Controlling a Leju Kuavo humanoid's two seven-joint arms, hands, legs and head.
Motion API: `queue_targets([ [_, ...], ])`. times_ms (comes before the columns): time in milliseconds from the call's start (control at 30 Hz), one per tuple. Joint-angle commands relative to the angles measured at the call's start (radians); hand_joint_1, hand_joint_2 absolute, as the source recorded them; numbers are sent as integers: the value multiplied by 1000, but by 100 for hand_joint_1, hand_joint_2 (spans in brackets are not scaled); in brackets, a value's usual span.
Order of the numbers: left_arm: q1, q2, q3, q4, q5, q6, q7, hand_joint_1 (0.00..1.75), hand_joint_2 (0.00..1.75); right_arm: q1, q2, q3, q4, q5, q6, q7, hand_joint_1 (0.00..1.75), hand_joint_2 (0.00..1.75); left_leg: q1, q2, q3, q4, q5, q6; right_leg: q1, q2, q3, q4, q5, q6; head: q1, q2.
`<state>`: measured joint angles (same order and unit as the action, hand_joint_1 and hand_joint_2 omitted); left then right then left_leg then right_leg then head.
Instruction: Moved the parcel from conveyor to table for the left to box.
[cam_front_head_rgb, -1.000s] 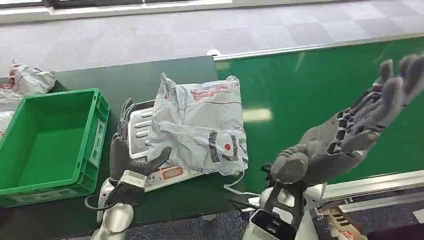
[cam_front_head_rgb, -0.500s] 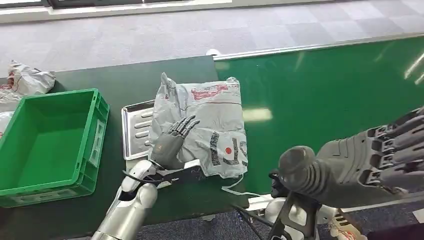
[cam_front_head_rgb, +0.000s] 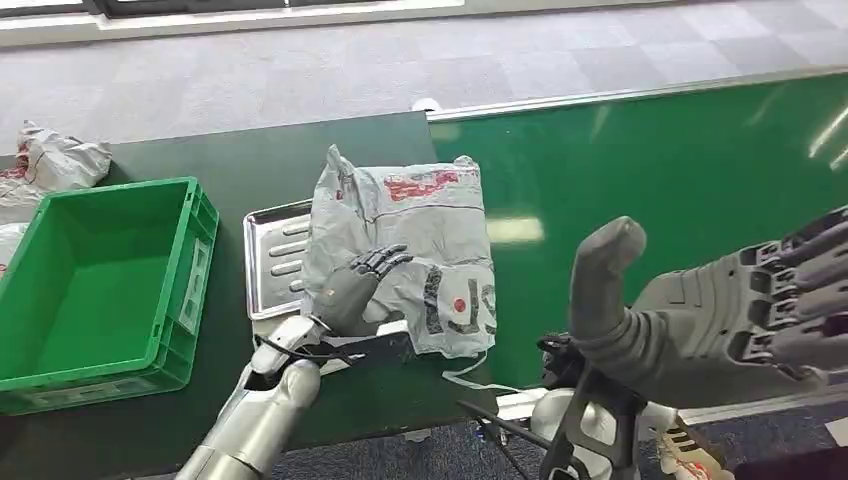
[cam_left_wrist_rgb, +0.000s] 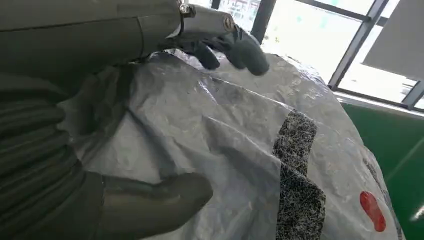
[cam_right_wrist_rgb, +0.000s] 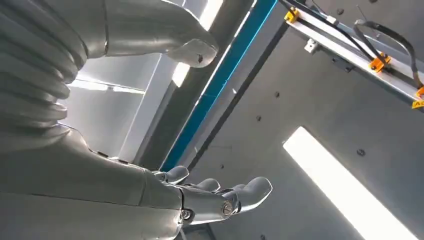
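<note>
Resting on the dark green table (cam_front_head_rgb: 200, 160), the crumpled grey plastic parcel with red and black print (cam_front_head_rgb: 420, 240) lies partly over a ribbed silver metal tray (cam_front_head_rgb: 268, 255), its right side over the edge of the bright green conveyor belt (cam_front_head_rgb: 660, 170). The left hand (cam_front_head_rgb: 352, 290) lies against the parcel's near side, its dark fingers (cam_front_head_rgb: 385, 260) spread over the wrinkled top; the left wrist view shows the thick grey thumb (cam_left_wrist_rgb: 155, 200) pressed to the plastic lower down and the fingertips (cam_left_wrist_rgb: 240, 47) curled over the upper fold, so the hand grasps the parcel between thumb and fingers. The right hand (cam_front_head_rgb: 720, 315) hangs above the conveyor's near edge, holding nothing, thumb raised and fingers apart; its wrist view looks up at a ceiling light. An open green plastic crate (cam_front_head_rgb: 190, 210) stands on the table near the tray, on the side away from the conveyor. Another crumpled grey bag (cam_front_head_rgb: 55, 160) lies beyond the crate at the table's far corner.
</note>
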<state>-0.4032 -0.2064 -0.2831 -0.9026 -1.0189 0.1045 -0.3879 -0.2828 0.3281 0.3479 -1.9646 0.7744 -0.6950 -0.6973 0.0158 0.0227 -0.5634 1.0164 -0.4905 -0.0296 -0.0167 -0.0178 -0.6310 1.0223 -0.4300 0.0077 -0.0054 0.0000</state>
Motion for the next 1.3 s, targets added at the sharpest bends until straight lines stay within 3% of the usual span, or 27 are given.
queue_targets([
  [33, -65, 37, -41, 91, 4, 2, 5, 175, 175, -36, -53, 26, 58, -31, -3, -1, 0, 175, 0, -1, 2, -2, 1, 2, 0, 2, 2, -2, 1, -1, 0, 0],
  [267, -65, 37, -41, 91, 4, 2, 5, 175, 175, -36, -53, 26, 58, -31, -3, -1, 0, 175, 0, -1, 2, -1, 0, 1, 0, 2, 2, -1, 1, -1, 0, 0],
  [567, -127, 43, -102, 228, -275, 196, 231, 175, 175, -28, -62, 16, 77, -29, -3, -1, 0, 175, 0, -2, 2, -1, 1, 1, 0, 0, 2, -1, 1, -1, 0, 0],
  [700, -98, 48, -39, 80, -344, 449, 308, 175, 175, -10, -57, 1, 60, -13, -3, -1, 0, 175, 0, -1, 2, -2, 1, 1, 1, 2, 2, -2, 1, -1, 0, 0],
  [833, -61, 53, 8, -44, -346, 472, 303, 175, 175, -7, -54, -2, 59, -12, -3, -1, 0, 175, 1, 0, 1, -1, 1, 1, 1, 2, 1, -1, 1, -1, 0, 0],
  [867, -48, 51, 29, -83, -317, 502, 282, 0, 175, -8, -53, -4, 62, -9, -3, -1, 0, 175, 1, 0, 1, -1, 0, 0, 1, 2, 1, -1, 0, -1, 0, 0],
  [1300, -47, 57, 37, -102, -285, 472, 254, 0, 175, -13, -53, -4, 69, -10, -3, -1, 0, 175, 1, -1, 2, -2, 1, 1, 1, 2, 2, -2, 1, -1, 0, 0],
])
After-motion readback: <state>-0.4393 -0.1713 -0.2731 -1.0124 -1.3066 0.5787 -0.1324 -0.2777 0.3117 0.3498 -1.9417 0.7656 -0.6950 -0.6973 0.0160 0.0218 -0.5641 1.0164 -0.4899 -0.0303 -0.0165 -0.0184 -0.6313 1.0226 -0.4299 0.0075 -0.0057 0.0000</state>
